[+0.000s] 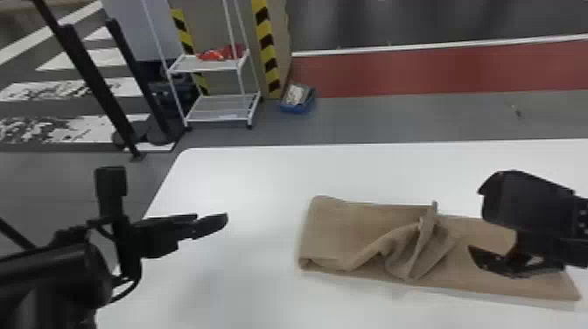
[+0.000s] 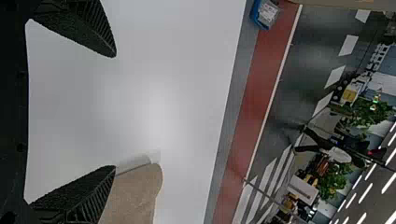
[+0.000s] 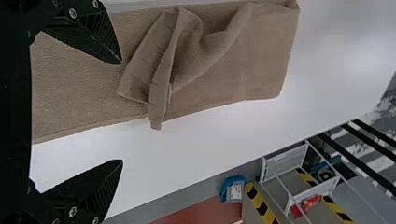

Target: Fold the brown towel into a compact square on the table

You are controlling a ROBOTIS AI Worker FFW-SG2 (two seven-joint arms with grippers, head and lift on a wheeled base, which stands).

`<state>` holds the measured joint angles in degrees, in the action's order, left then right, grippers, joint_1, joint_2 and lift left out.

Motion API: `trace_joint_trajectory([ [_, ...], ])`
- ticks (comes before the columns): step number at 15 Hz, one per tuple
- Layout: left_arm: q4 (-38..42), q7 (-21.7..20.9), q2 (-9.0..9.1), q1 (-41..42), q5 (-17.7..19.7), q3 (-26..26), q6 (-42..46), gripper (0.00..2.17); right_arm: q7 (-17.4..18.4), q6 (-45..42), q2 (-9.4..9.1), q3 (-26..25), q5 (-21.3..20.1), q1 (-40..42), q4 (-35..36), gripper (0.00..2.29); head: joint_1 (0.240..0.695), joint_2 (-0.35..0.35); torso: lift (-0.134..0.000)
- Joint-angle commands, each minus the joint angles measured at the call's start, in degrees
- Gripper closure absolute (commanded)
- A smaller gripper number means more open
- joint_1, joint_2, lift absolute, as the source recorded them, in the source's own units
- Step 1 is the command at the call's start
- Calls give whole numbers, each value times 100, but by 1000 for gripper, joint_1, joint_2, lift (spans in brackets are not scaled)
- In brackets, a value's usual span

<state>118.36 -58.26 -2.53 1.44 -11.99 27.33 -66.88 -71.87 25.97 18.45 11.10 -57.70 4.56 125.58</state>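
The brown towel (image 1: 341,227) lies on the white table (image 1: 253,175) as a long strip, its left part folded over and a crumpled ridge standing up near its middle. My left gripper (image 1: 218,223) is left of the towel over bare table; in its wrist view the left gripper (image 2: 116,112) is wide open, with a rounded end of the towel (image 2: 135,191) beyond one finger. Above the towel's right part is my right gripper (image 1: 474,227). In its wrist view the right gripper (image 3: 122,112) stands open with nothing between its fingers, beside the bunched towel (image 3: 201,56).
Beyond the table's far edge stand a white rack (image 1: 210,65) with red items, a blue bin (image 1: 297,98) on the floor and black posts (image 1: 94,83). Bare tabletop surrounds the towel's left end and far side.
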Motion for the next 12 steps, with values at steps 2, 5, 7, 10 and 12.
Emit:
trace_joint_trajectory([
  [2,2,-1,42,32,-5,-26,-23,19,-126,-720,176,155,-435,-131,-385,144,695,183,-124],
  [5,11,-1,33,85,-5,1,-23,19,-240,-1037,150,525,-840,-368,-878,147,695,179,-124],
  [7,11,-1,25,129,4,9,-6,19,-187,-1037,35,771,-998,-562,-1159,147,695,186,-124],
  [10,2,-1,7,155,4,9,-6,19,-108,-1037,-228,1034,-1139,-834,-1422,147,695,211,-124],
  [12,-6,-1,-2,155,12,9,12,19,-178,-1037,-299,1289,-1297,-1001,-1572,147,695,227,-124],
])
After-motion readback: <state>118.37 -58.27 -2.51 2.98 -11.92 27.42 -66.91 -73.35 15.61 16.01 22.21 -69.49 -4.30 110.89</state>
